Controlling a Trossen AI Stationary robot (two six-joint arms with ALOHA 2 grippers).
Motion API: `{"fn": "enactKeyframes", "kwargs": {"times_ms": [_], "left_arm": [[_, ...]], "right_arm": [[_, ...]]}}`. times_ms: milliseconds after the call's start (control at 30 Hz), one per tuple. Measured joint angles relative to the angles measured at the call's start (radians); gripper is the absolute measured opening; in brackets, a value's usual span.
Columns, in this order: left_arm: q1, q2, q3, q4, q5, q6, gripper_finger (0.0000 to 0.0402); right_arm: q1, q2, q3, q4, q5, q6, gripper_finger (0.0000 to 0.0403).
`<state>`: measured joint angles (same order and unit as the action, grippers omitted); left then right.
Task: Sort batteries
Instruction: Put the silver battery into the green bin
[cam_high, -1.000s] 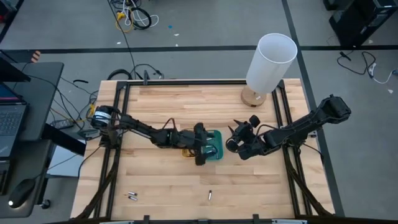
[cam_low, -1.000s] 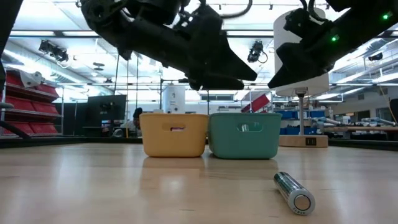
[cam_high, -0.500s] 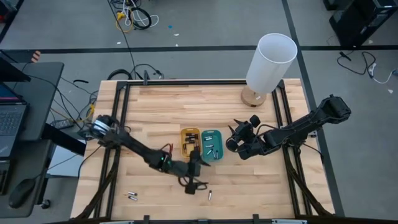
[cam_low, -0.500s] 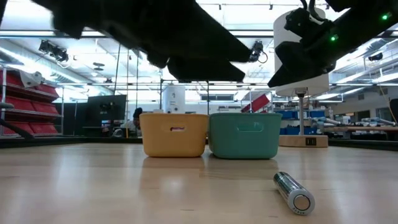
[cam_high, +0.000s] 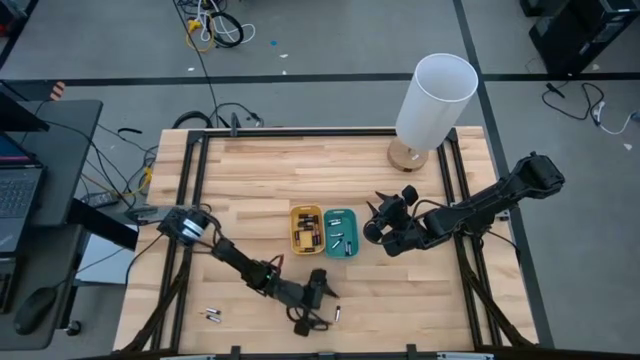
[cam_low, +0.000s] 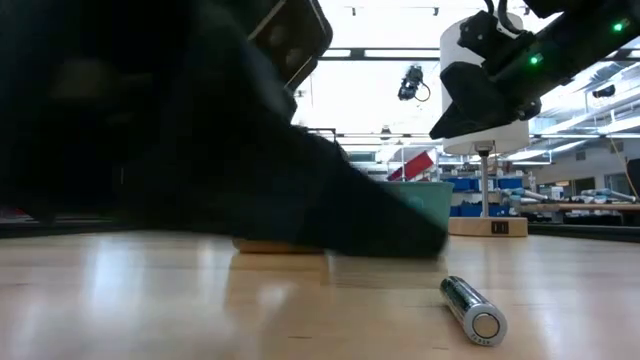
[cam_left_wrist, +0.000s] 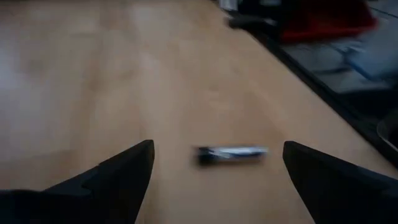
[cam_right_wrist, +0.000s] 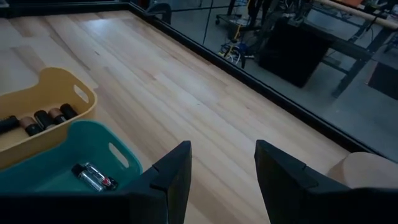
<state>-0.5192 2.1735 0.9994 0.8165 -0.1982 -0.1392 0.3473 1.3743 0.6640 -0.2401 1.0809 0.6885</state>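
Note:
A lone silvery battery lies on its side on the wooden table near the front edge. My left gripper hovers low just short of it, open, a finger on either side of the line toward it, touching nothing. Two more batteries lie near the front left. The yellow tray holds dark batteries; the teal tray holds silvery ones. My right gripper waits open beside the teal tray, above the table.
A tall white cylinder on a round wooden base stands at the table's far right. Black frame rails run along the table's sides. In the low view my left arm hides most of both trays.
My left gripper has swung from above the trays toward the table's near edge and come down low, tipping its fingers closer to level, and now faces the lone battery. It has stayed open. No battery has moved.

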Motion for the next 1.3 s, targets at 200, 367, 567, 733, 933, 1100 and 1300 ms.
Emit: {"fn": "enactKeyframes", "kwargs": {"times_ms": [200,367,567,733,933,1100,1300], "left_arm": [[-0.020,0.091,0.085,0.004,0.036,0.050,0.0372],[-0.010,0.102,0.096,0.002,0.029,0.026,0.0372],[-0.009,0.102,0.099,-0.005,0.012,0.039,0.0372],[0.003,0.120,0.132,-0.006,0.044,0.123,0.0372],[0.051,0.205,0.237,0.015,0.241,0.136,0.0372],[0.075,0.235,0.296,-0.015,0.300,0.127,0.0361],[0.076,0.235,0.305,-0.060,0.284,0.115,0.0298]], "right_arm": [[0.014,0.000,0.000,0.004,-0.005,0.004,0.0163],[0.033,0.000,0.000,0.006,-0.006,0.016,0.0163],[0.043,0.000,0.000,0.006,-0.007,0.015,0.0163],[0.043,0.000,0.000,0.006,-0.005,0.014,0.0163],[0.043,0.000,0.000,0.001,-0.004,0.015,0.0163],[0.043,0.000,0.000,-0.005,-0.031,0.013,0.0163],[0.043,0.000,0.000,-0.021,-0.060,0.016,0.0163]]}}
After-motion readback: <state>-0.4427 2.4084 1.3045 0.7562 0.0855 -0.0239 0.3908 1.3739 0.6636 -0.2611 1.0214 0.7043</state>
